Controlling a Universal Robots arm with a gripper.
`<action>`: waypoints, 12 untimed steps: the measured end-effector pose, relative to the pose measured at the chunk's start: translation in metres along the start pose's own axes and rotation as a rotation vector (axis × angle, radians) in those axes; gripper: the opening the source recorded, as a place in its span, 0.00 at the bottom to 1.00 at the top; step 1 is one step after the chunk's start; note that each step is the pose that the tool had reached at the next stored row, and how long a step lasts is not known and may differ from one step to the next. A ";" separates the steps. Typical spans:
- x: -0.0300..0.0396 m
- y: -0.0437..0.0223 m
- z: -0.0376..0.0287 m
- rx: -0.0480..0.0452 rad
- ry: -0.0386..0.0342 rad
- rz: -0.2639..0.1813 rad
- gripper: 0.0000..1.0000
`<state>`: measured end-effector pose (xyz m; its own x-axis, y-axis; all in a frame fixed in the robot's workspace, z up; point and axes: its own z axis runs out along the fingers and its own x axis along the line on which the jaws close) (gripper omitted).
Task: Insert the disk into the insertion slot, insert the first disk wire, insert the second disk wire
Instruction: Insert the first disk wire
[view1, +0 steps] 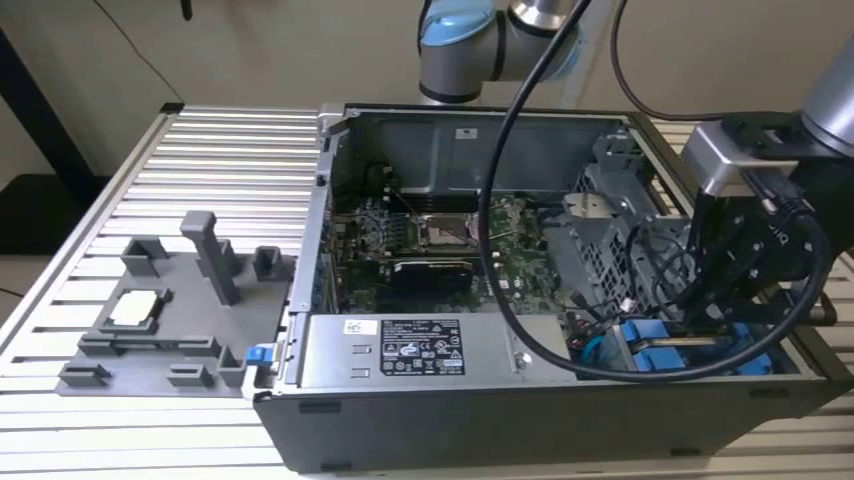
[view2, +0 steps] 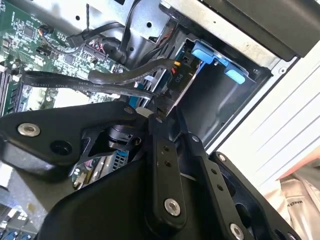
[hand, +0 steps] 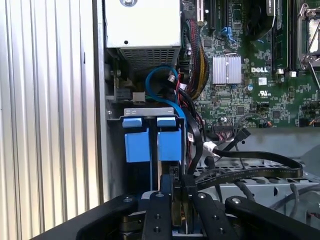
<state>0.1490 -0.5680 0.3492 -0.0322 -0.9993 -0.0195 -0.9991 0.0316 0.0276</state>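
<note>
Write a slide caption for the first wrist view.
Claw near the blue disk carrier seated in the grey drive cage, black flat cables alongside, green circuit board beyond.

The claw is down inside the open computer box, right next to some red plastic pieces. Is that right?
Almost. The plastic pieces are bright blue, not red, as the first wrist view shows. The rest is right: the claw is down inside the open computer box, right next to them.

Arm (view1: 467, 40) bent over, claw (view1: 697, 318) pointing down.
Wrist (view1: 747, 160) sits above the claw; fingers (hand: 161, 207) pinched nearly together.
</note>
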 end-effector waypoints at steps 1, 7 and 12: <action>0.0000 0.0000 0.0005 0.0000 0.0000 0.000 0.24; 0.0001 0.0000 0.0015 0.0002 -0.0001 0.000 0.16; 0.0001 -0.0001 0.0025 0.0010 -0.0002 0.000 0.16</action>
<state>0.1490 -0.5680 0.3467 -0.0321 -0.9993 -0.0197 -0.9991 0.0316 0.0266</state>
